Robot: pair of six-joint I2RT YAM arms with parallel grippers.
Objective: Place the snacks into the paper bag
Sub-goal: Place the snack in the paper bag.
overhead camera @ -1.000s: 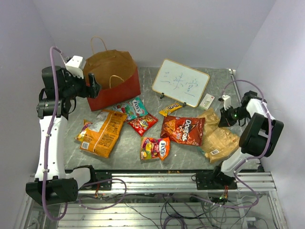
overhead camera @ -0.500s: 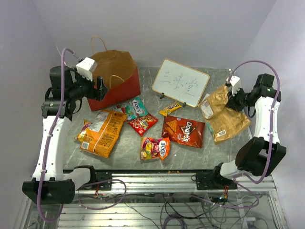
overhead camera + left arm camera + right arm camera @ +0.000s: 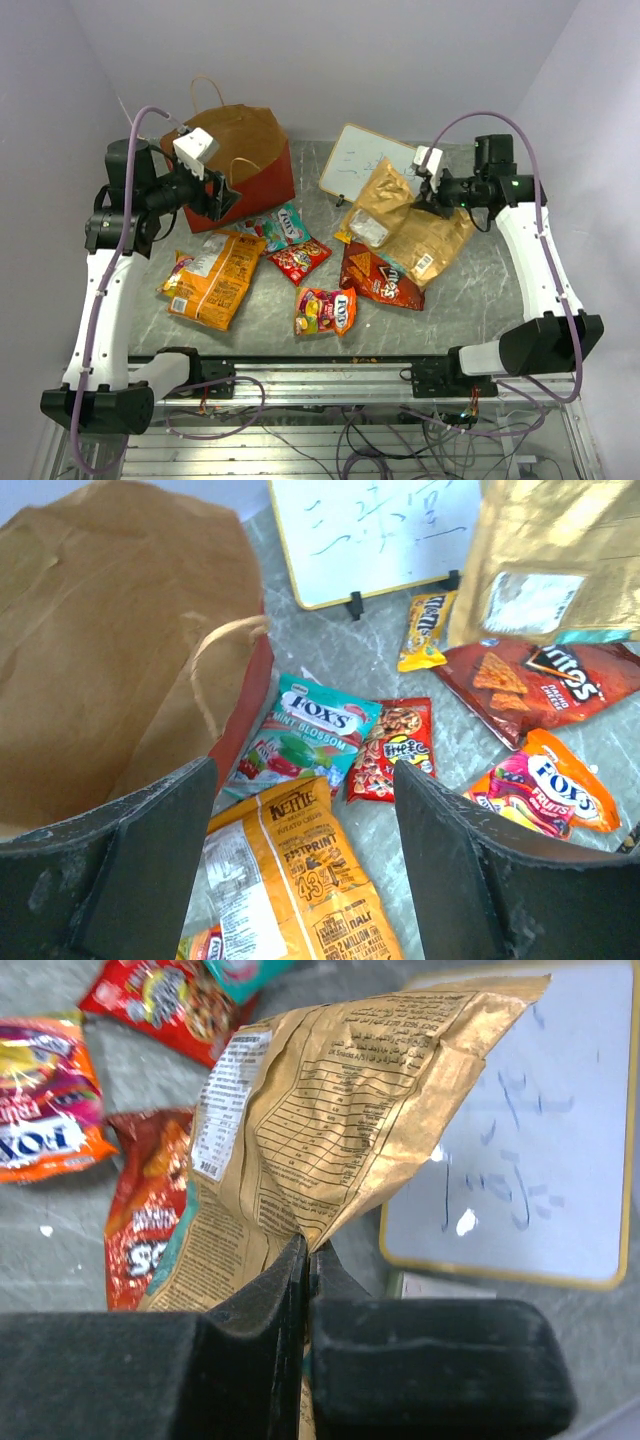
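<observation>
Paper bag [image 3: 255, 195], red outside and kraft brown within, stands with its mouth open just beyond the left tool [image 3: 225, 197]. One twisted loop handle curves over the near rim, close to that tool's left finger. The left tool is spread wide with nothing between its fingers, and it hovers above the worktop [image 3: 480, 290].

Straight below the gap between its fingers lies the orange chip bag [image 3: 290, 880], flat and face up. Ahead of that is the teal mint packet [image 3: 315, 725], its corner near the foot of the bag's red wall. Just to the right of the teal one is the small red packet [image 3: 395, 750]. Further right of this tool lies the orange-and-pink candy packet [image 3: 545, 785]. The yellow candy packet [image 3: 425, 630] sits near the foot of the whiteboard [image 3: 370, 530].

The right tool [image 3: 308, 1255] is pinched tight on an edge of the tan chip bag [image 3: 340, 1110], with the foil creased where the fingers meet. The bag spreads out ahead of the tool, its printed back panel turned to the wrist camera. It is held up off the worktop between this tool and the whiteboard. Beneath its lower end lies the Doritos bag [image 3: 375, 285], partly covered in the top view. I cannot tell whether the two touch.
</observation>
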